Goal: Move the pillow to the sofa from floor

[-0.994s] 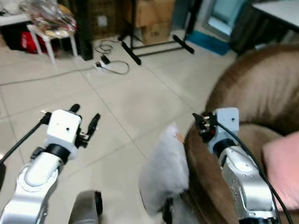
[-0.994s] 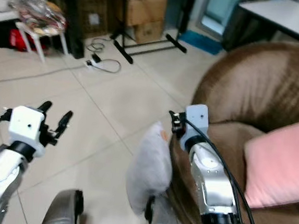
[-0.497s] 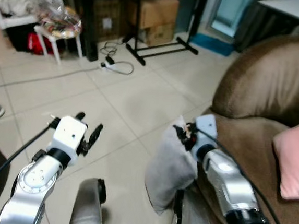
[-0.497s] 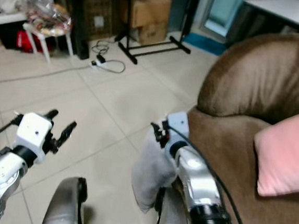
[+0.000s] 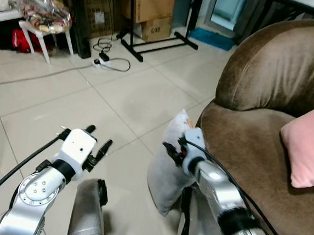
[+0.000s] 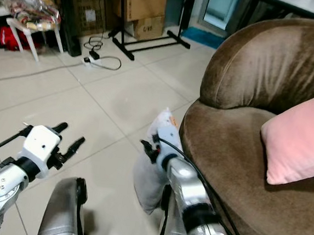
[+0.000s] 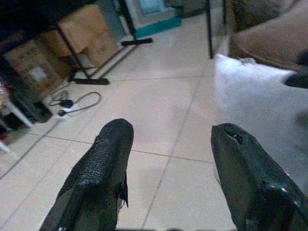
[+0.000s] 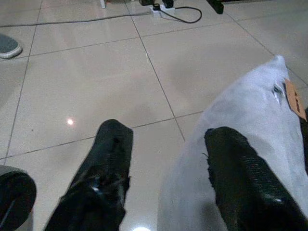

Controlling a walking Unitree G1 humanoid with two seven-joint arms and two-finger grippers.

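The right gripper (image 8: 163,187), fingers spread wide, has dropped from above the brown sofa (image 5: 269,94) and is closing on the grey pillow (image 5: 169,162), which is standing on the floor tiles against the sofa's near left front. One finger is overlapping the pillow's edge; nothing is gripped yet. The left gripper (image 7: 173,178) is hovering wide open at the left.
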